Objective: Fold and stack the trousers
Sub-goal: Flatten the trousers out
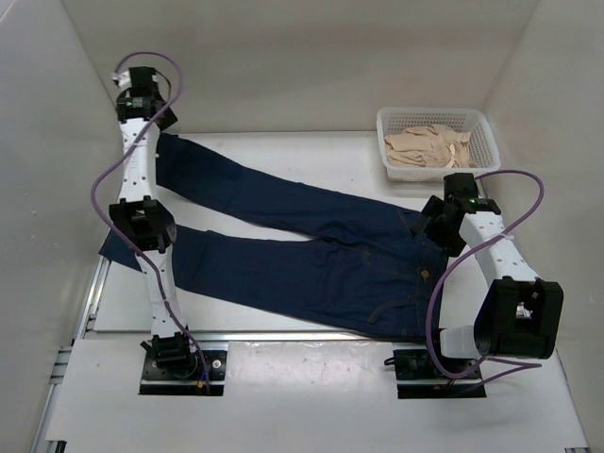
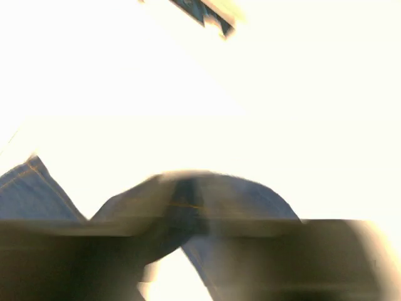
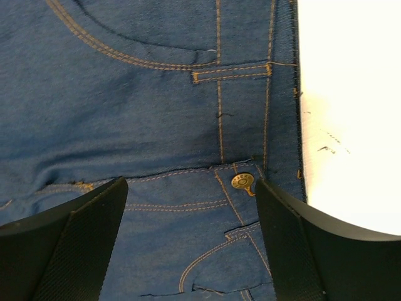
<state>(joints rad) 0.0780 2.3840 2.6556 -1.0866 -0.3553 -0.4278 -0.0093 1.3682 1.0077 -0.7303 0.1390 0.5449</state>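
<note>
The dark navy jeans (image 1: 311, 255) lie spread flat on the white table (image 1: 311, 156), legs running left and waistband at the right. My left gripper (image 1: 157, 125) is at the far left, at the end of the upper leg. Its wrist view is motion-blurred and shows a hump of denim (image 2: 250, 197) raised between the dark fingers (image 2: 62, 257), which are partly open. My right gripper (image 1: 430, 230) hovers open over the waistband. In its wrist view the gripper (image 3: 191, 185) straddles the fly, with the brass button (image 3: 242, 181) by the right finger (image 3: 294, 244).
A white plastic basket (image 1: 477, 121) holding beige cloth (image 1: 427, 146) stands at the back right, just beyond my right gripper. White walls enclose the table on the left, back and right. The lower leg's end lies under my left arm's elbow (image 1: 142, 225).
</note>
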